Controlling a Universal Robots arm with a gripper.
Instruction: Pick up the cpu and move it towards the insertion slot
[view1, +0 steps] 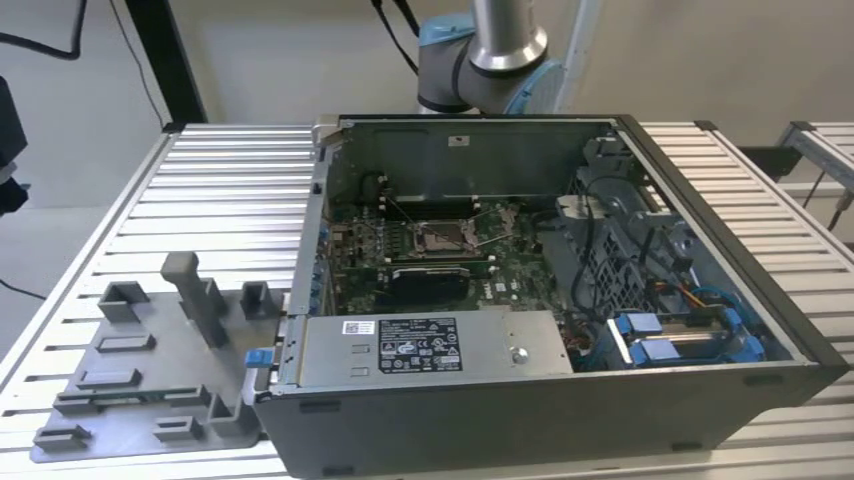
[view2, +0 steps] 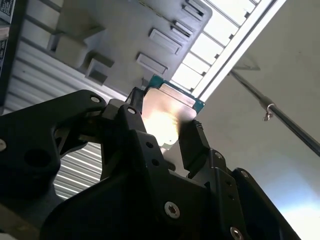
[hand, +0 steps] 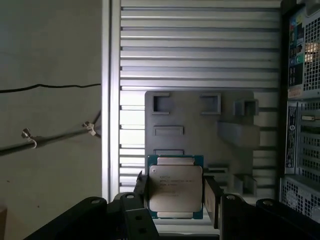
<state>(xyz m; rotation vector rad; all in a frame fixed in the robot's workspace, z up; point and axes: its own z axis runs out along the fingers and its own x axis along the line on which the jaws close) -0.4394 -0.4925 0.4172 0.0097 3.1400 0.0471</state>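
CPU (hand: 175, 187) is pinched by its side edges in the black gripper (hand: 176, 196), jaws clenched on it. It hangs over the grey tray (hand: 235, 135), well apart from the insertion slot (view1: 441, 237) inside the open case (view1: 534, 400). In the first wrist view the gripper's body hides its lower edge, and in the second wrist view glare washes out its top.

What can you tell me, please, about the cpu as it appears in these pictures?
The cpu is a small, flat, square chip with a pale silvery metal lid bearing faint print and a blue-green rim. It looks whole. The pincer is shut on it, black fingers pressing two opposite edges, holding it in the air, lid towards the first wrist camera, with the grey tray and the ribbed metal table behind it.
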